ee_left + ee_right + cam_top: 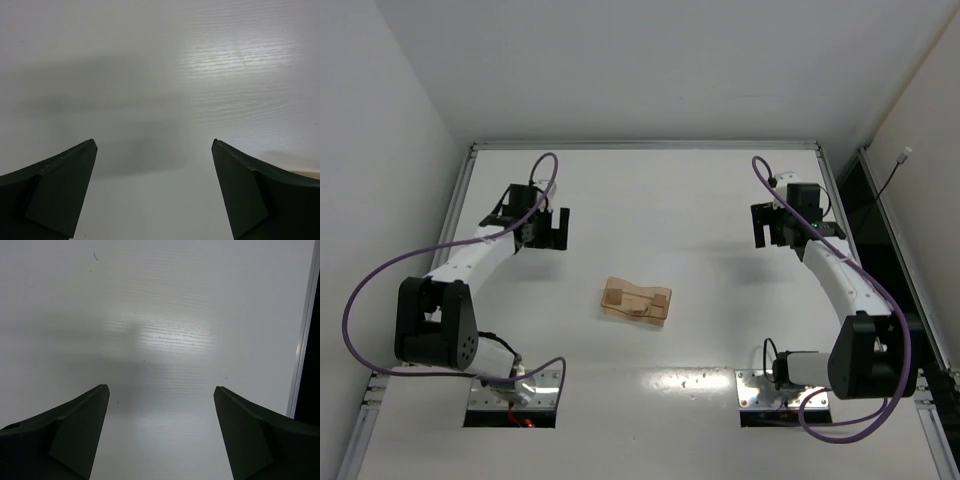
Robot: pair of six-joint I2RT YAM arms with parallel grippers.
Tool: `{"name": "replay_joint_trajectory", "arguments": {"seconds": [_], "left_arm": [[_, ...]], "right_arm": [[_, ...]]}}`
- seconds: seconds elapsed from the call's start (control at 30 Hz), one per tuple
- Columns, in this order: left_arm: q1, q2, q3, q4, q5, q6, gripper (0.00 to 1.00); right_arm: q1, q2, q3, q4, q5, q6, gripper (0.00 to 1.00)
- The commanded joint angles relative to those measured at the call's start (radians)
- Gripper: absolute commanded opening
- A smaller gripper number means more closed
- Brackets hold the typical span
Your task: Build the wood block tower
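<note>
White table beneath wide-open end effectors

Tan box on white table

Place: a robot lab test cell.
Walls: plain white panels close in the table on 3 sides.
Table: white top with a metal rim.
Arms: 2 robot arms, left and right, bolted at the near edge.
Wiring: loose purple cables loop from each arm.
</note>
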State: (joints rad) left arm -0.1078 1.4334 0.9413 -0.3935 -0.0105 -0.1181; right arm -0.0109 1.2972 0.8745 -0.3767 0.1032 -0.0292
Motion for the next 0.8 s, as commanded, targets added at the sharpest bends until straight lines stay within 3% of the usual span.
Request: {"name": "replay_joint_trajectory", "arguments": {"seconds": [0.0, 0.13, 0.33, 0.43, 0.53, 0.77], "left_arm": [[0.01, -0.015, 0.017, 0.007, 0.079, 0.067, 0.99], [-0.016, -0.024, 0.118, -0.074, 0.223, 0.21, 0.99], [-0.294, -0.024, 0.295, -0.313, 0.259, 0.44, 0.98], [-0.464, -0.024, 0.335, -0.407, 0.21, 0.552, 0.98], [-0.636, -0.004, 0.335, -0.426, 0.175, 0.575, 0.96], [-0.863, 0.067, 0.268, -0.39, 0.068, 0.543, 0.86]], "right_arm": [[-0.003, 0.001, 0.018, 0.009, -0.025, -0.009, 0.83], [-0.003, 0.001, 0.027, -0.001, -0.06, -0.043, 0.83], [-0.003, 0.025, 0.027, -0.011, -0.131, -0.074, 0.83], [0.006, 0.036, 0.027, -0.011, -0.163, -0.084, 0.83], [0.006, 0.045, 0.037, -0.021, -0.183, -0.093, 0.83], [0.006, 0.063, 0.037, -0.031, -0.194, -0.094, 0.82]]}}
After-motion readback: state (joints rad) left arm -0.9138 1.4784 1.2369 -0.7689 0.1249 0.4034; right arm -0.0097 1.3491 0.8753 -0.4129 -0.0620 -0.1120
